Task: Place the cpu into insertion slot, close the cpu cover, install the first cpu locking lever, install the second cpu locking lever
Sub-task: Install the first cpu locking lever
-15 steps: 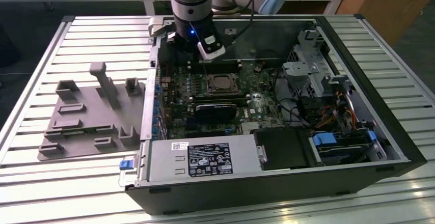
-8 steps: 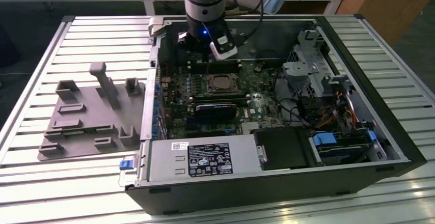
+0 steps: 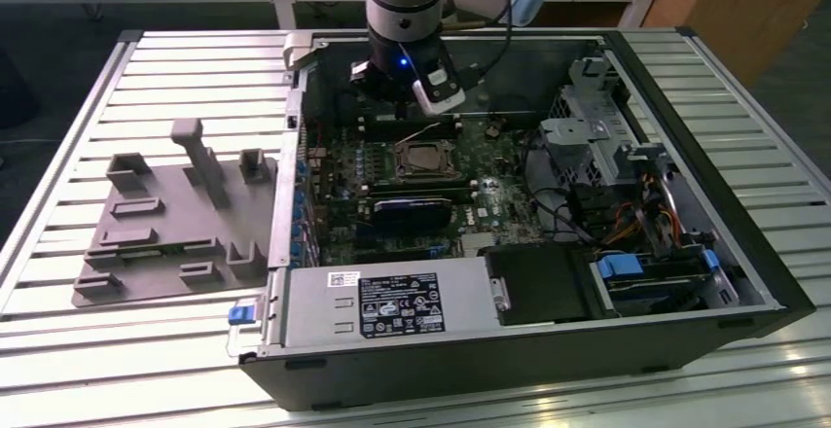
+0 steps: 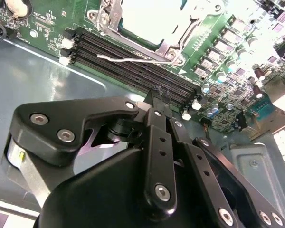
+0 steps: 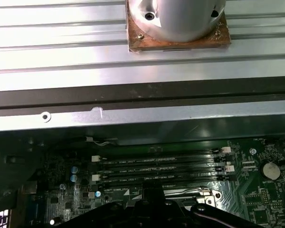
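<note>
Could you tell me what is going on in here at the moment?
A robot arm is working inside an open computer case. The cpu sits in the socket, with the cover down around it. A thin lever beside the socket looks unlatched, lying out toward the memory slots. The gripper hovers above those slots, next to the socket.

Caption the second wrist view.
Black gripper hovers near long black memory slots beside the pale silver square cpu on green motherboard.
</note>
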Robot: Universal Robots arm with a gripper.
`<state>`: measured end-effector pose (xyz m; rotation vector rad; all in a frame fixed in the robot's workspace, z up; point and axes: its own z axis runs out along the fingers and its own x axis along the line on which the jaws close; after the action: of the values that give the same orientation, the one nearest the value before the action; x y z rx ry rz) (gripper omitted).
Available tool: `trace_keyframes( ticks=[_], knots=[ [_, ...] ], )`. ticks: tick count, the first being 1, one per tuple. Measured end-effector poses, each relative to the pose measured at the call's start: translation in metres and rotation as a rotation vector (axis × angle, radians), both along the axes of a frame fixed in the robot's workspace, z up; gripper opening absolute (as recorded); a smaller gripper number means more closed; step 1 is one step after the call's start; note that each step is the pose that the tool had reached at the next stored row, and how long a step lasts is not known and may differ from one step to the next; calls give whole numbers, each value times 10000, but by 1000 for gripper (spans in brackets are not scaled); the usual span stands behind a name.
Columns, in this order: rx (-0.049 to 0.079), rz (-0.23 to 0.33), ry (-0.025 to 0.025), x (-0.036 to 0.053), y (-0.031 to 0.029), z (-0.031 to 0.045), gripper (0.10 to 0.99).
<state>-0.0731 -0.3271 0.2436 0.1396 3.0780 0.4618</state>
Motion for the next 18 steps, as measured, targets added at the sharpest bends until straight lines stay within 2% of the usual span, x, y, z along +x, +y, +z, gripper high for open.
trace_keyframes(
  ticks=[5, 7, 8, 10, 14, 16, 18],
  knots=[
    [-1, 0, -7, 1, 0, -1, 106],
    [-1, -14, -53, 1, 0, -6, 106],
    [0, -23, -92, 1, 0, -11, 106],
    [0, -49, -208, 0, 0, -21, 106],
    [-28, -140, -494, -3, 0, -43, 106],
    [-78, -188, -637, -4, 1, -53, 106],
    [-159, -267, -742, -4, 1, -61, 106]
  ],
)
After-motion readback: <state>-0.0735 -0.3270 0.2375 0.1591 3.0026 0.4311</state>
